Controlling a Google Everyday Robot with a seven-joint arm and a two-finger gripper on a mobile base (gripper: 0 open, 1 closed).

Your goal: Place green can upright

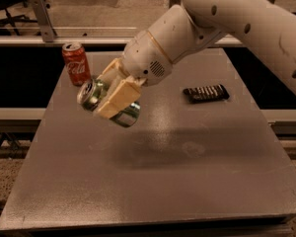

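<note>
The green can (pixel 94 96) is held in the air over the left middle of the grey table (pixel 153 181), tilted, with its silver end facing left and toward the camera. My gripper (pixel 113 95) is shut on it, its cream-coloured fingers (pixel 117 98) clamped across the can's body. The white arm comes down from the upper right. The can's middle is hidden by the fingers.
A red Coca-Cola can (pixel 76 64) stands upright at the table's back left, just behind and left of the held can. A flat black ribbed object (pixel 205 93) lies at the right middle. A metal rail runs behind the table.
</note>
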